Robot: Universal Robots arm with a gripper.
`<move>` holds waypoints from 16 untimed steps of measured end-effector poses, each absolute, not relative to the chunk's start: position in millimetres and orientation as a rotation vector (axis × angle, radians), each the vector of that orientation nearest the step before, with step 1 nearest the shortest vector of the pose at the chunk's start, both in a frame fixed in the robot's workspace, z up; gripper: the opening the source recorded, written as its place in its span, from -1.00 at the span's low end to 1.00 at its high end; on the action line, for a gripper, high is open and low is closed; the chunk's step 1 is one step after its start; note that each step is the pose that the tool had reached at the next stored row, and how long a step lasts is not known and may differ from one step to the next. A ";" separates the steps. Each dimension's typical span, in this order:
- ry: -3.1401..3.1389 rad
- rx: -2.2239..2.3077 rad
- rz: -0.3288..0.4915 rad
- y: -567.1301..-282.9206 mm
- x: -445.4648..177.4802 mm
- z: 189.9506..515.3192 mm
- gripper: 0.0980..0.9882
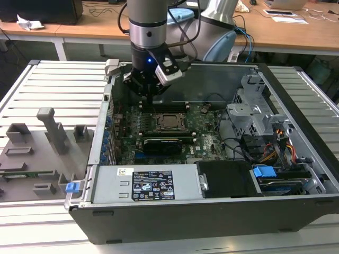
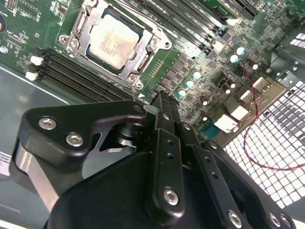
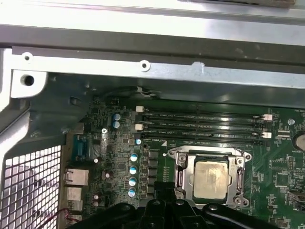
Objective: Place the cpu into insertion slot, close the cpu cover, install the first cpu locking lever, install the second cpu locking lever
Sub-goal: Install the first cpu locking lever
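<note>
Since the cpu point(image 2: 113, 40) already sits in the insertion slot point(image 3: 182, 177) mid-motherboard with the cpu cover point(image 2: 88, 48) down around it, placing and closing look done; levers unclear. Gripper point(image 2: 162, 102) fingers pinched together, empty, just beside the socket.

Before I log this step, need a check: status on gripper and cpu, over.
Gripper above the motherboard beside the socket, holding nothing visible. Cpu seated in insertion slot, cpu cover down around it. Nothing over the socket.
</note>
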State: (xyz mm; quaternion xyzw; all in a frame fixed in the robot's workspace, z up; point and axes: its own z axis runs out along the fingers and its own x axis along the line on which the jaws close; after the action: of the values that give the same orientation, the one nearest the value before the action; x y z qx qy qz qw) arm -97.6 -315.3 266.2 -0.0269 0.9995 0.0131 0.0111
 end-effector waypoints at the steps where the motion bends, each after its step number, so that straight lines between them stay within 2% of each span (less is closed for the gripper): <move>1: 3.118 -0.084 0.041 -315.3 -98.6 266.1 -0.98; 10: 3.118 -0.084 0.041 -314.4 -108.1 265.6 -0.98; 16: 3.118 -0.084 0.041 -301.1 -109.0 263.9 -0.98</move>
State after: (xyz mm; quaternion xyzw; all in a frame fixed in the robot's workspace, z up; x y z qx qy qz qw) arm -109.0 -301.1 263.9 -0.0269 0.9995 0.0132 0.0112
